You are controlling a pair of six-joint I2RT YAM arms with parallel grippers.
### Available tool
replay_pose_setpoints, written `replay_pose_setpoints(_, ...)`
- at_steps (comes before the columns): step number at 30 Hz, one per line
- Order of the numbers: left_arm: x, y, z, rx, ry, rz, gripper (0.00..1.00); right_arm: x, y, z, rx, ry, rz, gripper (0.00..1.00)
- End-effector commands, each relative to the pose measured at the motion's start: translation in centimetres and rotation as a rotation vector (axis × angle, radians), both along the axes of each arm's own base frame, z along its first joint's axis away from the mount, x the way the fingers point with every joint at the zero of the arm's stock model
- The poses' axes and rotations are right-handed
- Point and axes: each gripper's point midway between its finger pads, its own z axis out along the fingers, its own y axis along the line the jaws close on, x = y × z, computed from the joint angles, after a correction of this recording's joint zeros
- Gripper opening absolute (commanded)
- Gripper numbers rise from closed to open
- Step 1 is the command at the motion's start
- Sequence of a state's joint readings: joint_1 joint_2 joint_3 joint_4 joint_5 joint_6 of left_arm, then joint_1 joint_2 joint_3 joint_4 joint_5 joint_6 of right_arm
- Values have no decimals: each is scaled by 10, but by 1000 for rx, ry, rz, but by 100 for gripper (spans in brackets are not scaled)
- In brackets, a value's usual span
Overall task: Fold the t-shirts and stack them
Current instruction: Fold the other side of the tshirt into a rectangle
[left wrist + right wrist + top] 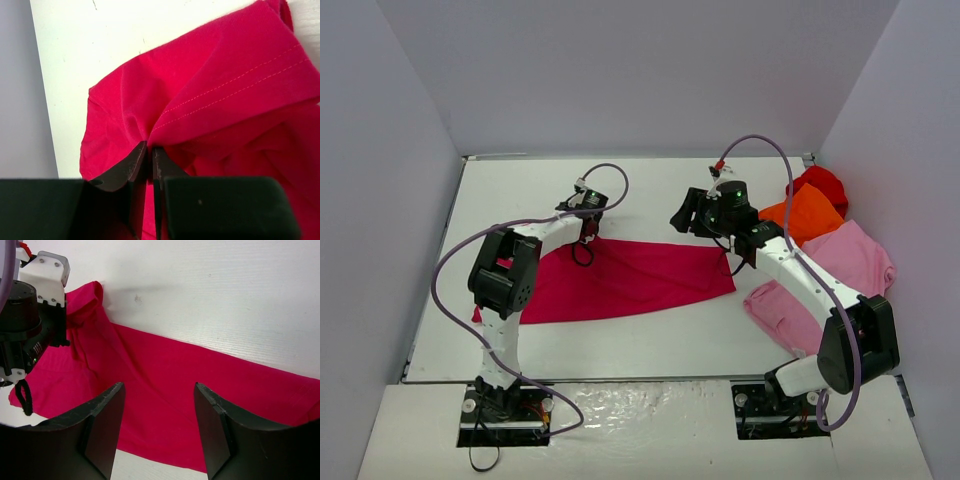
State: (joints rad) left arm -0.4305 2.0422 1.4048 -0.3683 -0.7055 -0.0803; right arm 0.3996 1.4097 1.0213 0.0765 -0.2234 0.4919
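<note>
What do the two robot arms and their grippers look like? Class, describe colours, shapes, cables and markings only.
Both the left arm and right arm have white links joined by bulky black motor housings. A thin lilac cable runs along each, and small green lights glow near the wrists. The left gripper and right gripper have dark, flat, tapering fingers.

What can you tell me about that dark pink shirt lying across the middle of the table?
The crimson t-shirt looks like soft, plain cloth with a double-stitched hem. It lies as a long, mostly flat band across the white table. It is wrinkled and bunched at its far edge, where the left fingers are shut on a pinch of cloth. The right fingers hang open above its other end and appear not to touch it.
</note>
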Motion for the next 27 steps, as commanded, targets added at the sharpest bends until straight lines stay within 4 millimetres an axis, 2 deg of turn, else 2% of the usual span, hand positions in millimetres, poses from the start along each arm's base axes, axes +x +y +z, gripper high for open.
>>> replay_pose_setpoints(1, 12, -2, 39, -49, -90, 20, 2, 5, -3, 16, 9, -61, -12, 54)
replay_pose_setpoints(7, 7, 1, 57, -50, -105, 30, 1, 5, -4, 12, 5, -55, -12, 54)
replay_pose_setpoints(16, -6, 13, 135, -33, -181, 56, 1, 3, -2, 1, 1, -42, -1, 54)
replay_pose_setpoints(18, -9, 15, 168, -36, -210, 45, 1, 3, 0, -4, 6, -35, 5, 54)
replay_pose_setpoints(19, -12, 18, 166, -25, -188, 46, 1, 2, 0, -7, 6, -28, 7, 54)
replay_pose_setpoints(20, -12, 19, 180, -22, -205, 52, 1, 3, 1, -8, 10, -29, 10, 54)
replay_pose_setpoints(23, -26, 31, 200, 33, -170, 72, 1, 2, 5, -13, 26, -20, 21, 54)
replay_pose_setpoints(27, -43, 42, 212, 57, -149, 94, 2, 2, 8, -16, 35, -11, 31, 54)
